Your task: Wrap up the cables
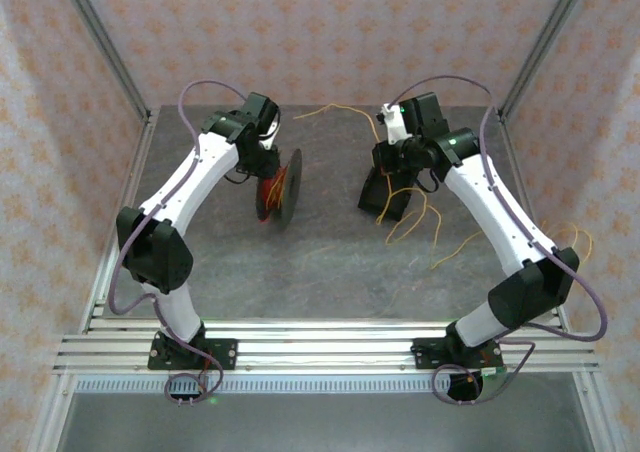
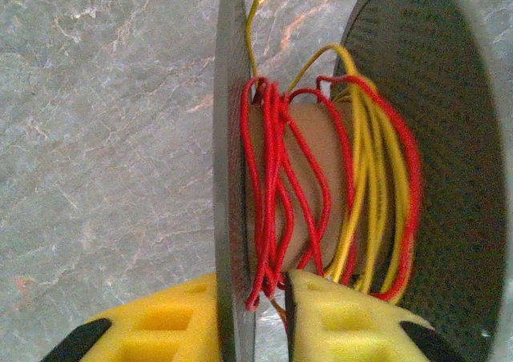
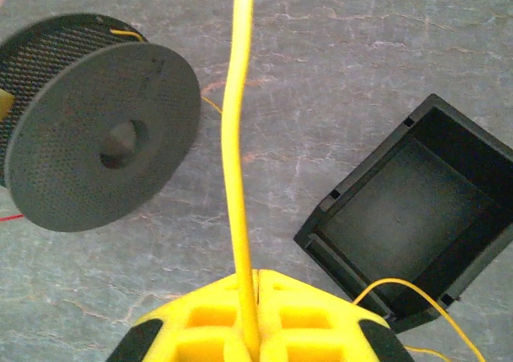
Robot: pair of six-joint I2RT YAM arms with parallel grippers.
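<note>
A dark grey spool (image 1: pixel 282 190) stands on edge left of centre, with red and yellow cables (image 2: pixel 321 186) wound loosely round its core. My left gripper (image 2: pixel 252 286) straddles the spool's left flange (image 2: pixel 231 178); one yellow finger lies against it, the other stands off with a gap, so the jaws are open. My right gripper (image 3: pixel 256 278) is shut on a yellow cable (image 3: pixel 237 138) that runs straight up from its fingers. From above, the left gripper (image 1: pixel 265 162) is just behind the spool and the right gripper (image 1: pixel 383 162) is over the black box.
An open black box (image 3: pixel 417 218) lies on the table beside the right gripper, with a thin yellow strand across its near corner. Loose yellow cable (image 1: pixel 420 217) loops below the box, more trails at the back (image 1: pixel 335 110) and by the right wall (image 1: pixel 575 237).
</note>
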